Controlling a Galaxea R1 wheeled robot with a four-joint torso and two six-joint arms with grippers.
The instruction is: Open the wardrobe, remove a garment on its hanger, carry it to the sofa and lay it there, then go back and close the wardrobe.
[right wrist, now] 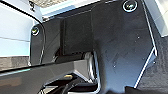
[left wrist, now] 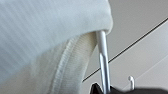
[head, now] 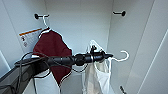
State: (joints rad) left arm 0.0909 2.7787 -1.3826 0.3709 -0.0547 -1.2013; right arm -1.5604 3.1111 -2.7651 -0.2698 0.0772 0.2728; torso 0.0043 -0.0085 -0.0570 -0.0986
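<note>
The wardrobe (head: 80, 22) stands open in front of me, white inside. My left arm reaches in from the left, and my left gripper (head: 108, 55) is shut on the white hanger (head: 122, 58), whose curved hook points right and hangs on no peg. The garment (head: 101, 75), a white T-shirt, droops from the hanger below the gripper. In the left wrist view the garment's cloth (left wrist: 50, 37) and ribbed collar loom close, with the hanger's thin neck (left wrist: 103, 65) rising out of dark fingertips (left wrist: 96, 88).
A maroon jacket (head: 52, 47) hangs on its own hanger from a black peg (head: 37, 16) on the left wall, beside a paper label (head: 28, 37). Another black peg (head: 122, 13) sits on the right wall. The wardrobe's right door (head: 150, 50) stands open.
</note>
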